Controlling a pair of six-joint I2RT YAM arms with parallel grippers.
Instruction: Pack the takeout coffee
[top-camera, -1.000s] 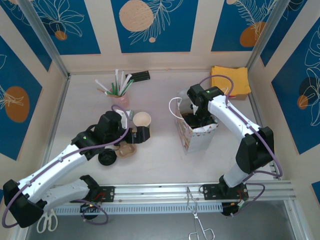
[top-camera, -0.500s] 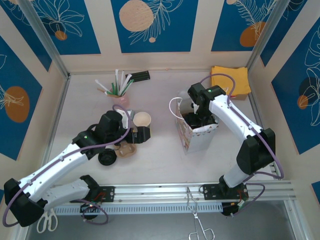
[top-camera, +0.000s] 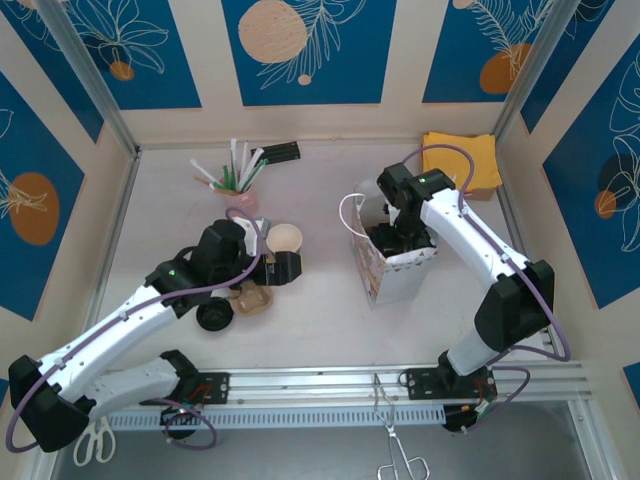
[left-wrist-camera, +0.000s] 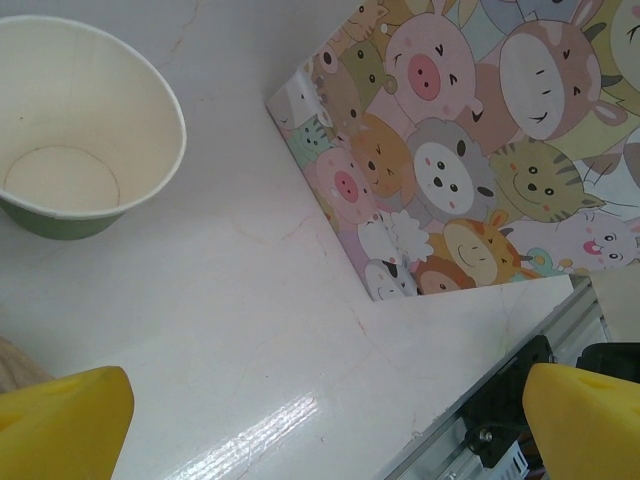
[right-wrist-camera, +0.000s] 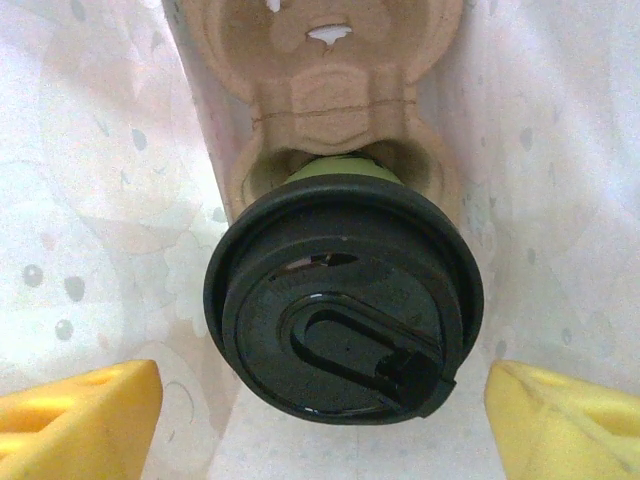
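A green takeout cup with a black lid (right-wrist-camera: 340, 310) stands in a cardboard carrier (right-wrist-camera: 330, 90) inside the cartoon-animal paper bag (top-camera: 395, 275). My right gripper (right-wrist-camera: 325, 415) reaches down into the bag (left-wrist-camera: 470, 150) from above. It is open, one yellow fingertip (right-wrist-camera: 80, 415) on each side of the lid, with a gap on both sides. In the top view the right gripper (top-camera: 400, 235) sits in the bag's mouth. An empty, lidless paper cup (top-camera: 284, 239) stands left of the bag. My left gripper (top-camera: 283, 268) hovers open just in front of that cup (left-wrist-camera: 80, 120), holding nothing.
A loose black lid (top-camera: 214, 317) and a piece of cardboard carrier (top-camera: 252, 298) lie beside the left arm. A cup of straws (top-camera: 238, 178) stands at the back left, orange napkins (top-camera: 461, 160) at the back right. Tongs (top-camera: 395, 440) and scissors (top-camera: 95, 442) rest by the front rail.
The right arm has hardly moved over the bag. The left arm has not moved.
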